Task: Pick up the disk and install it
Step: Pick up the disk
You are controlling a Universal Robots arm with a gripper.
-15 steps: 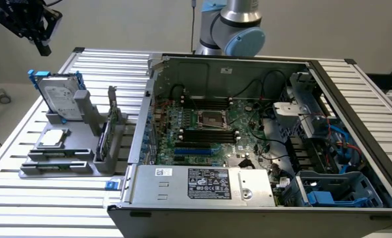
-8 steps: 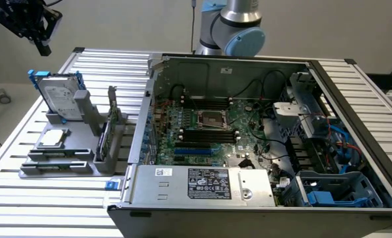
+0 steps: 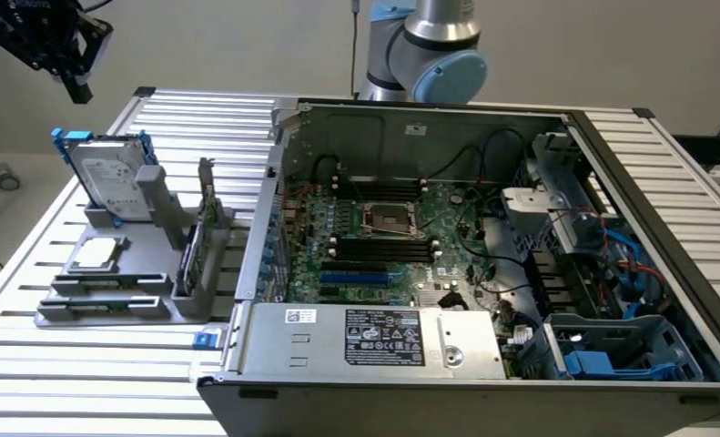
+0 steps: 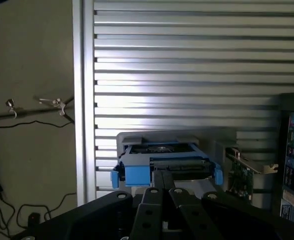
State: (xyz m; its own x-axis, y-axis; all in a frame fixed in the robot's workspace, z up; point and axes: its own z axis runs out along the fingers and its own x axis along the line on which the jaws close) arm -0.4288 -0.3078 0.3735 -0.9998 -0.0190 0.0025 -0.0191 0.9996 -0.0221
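Silver metal disk [image 3: 107, 177] with blue plastic rails; ribbed metal table [image 3: 80, 373].

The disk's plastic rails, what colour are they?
Blue. The rails on the disk show best in the wrist view.

Arm [image 3: 440, 56]: grey and blue joint stands upright at top centre of the exterior view. Gripper [image 3: 78, 87] hangs high at the exterior view's left, pointing down. Fingers [image 4: 156, 181] pressed together, gripping nothing.
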